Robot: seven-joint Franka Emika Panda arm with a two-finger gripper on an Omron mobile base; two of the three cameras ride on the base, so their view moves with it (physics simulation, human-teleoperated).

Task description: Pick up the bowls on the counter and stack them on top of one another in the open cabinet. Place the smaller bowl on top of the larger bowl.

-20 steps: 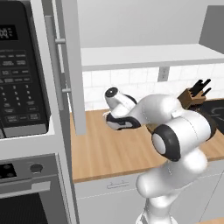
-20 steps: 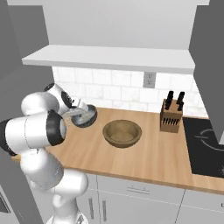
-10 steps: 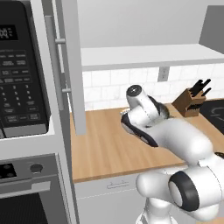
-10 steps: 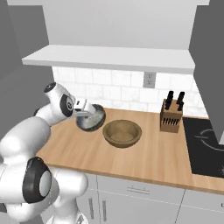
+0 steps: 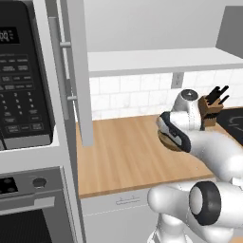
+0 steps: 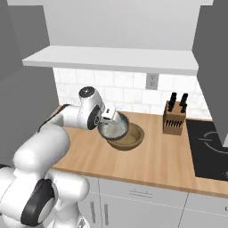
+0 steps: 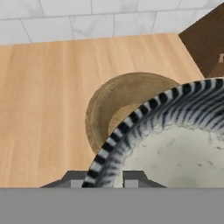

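Tool (image 6: 109,116) is clamped on the rim of the smaller bowl (image 6: 113,128) — grey, speckled, carried tilted just above the larger bowl (image 6: 130,138), which sits flat on the desk (image 6: 164,160); hand view shows the striped rim of the grey bowl low and right, overlapping the wooden bowl (image 7: 114,105) beneath, fingertips (image 7: 77,179) pinching that rim at the bottom edge.

My read: the step in hand is nesting small into large here on the desk, though the task wants the stack in the open cabinet (image 5: 156,59); can't tell which order is planned. To do it well: level the grey bowl first, it hangs canted; centre it over the wooden one — right now it looks offset toward one side; lower straight and let go only once it seats, else it may clip the wooden rim and skid the wooden bowl across the wood grain.

Surface: light butcher-block, smooth, low friction is my guess. Room: white tile backsplash (image 6: 129,82) with an outlet (image 6: 152,81), knife block (image 6: 174,118) just beside the bowls — keep the elbow off it; black cooktop (image 6: 209,147) on the right; microwave (image 5: 21,80) and grey cabinet door (image 5: 78,71) on the left.
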